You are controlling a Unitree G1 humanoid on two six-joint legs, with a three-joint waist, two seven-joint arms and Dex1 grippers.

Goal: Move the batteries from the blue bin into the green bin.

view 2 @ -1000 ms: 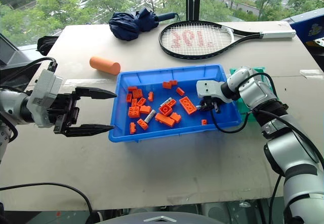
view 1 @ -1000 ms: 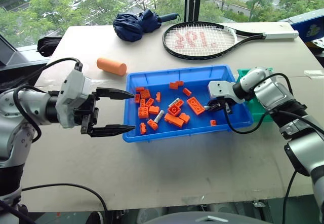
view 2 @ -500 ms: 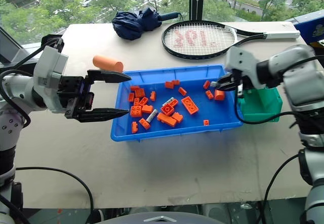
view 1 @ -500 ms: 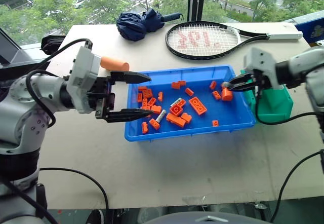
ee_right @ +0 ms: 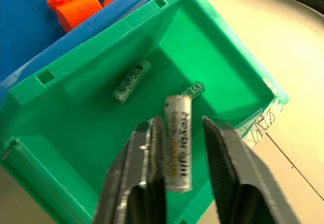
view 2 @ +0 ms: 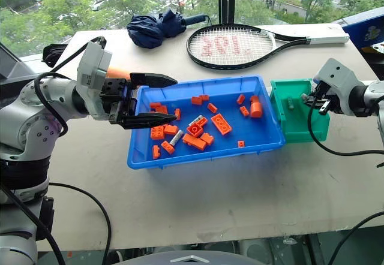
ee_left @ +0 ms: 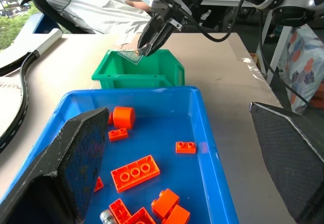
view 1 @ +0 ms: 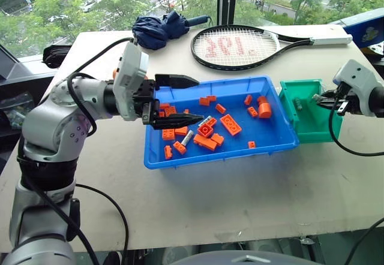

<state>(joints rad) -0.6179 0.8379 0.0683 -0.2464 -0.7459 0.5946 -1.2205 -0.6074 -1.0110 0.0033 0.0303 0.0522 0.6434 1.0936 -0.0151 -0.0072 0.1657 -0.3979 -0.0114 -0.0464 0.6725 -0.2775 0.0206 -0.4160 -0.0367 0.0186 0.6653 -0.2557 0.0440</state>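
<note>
Batteries are collecting in the green bin (ee_right: pixel 101 77): two are already lying on its floor beneath my right end effector (ee_right: pixel 177 133), which has swung from the blue bin (view 1: pixel 282 139) out over this one in the last second. Its fingers are parting with a third battery (ee_right: pixel 178 143) between them; whether it is still pinched or already slipping I cannot quite tell. That should make three delivered.

My left end effector (view 1: pixel 180 100), spread wide and carrying nothing, has moved in over the blue bin's far-left corner, and a remaining battery (view 1: pixel 188 137) is lying just past its tips among the orange bricks (view 1: pixel 231 125).

Beyond both end effectors the pale desk (view 1: pixel 228 199) is also carrying a racket (view 1: pixel 240 46) and a folded umbrella (view 1: pixel 159 28), with trees outside the window behind.
</note>
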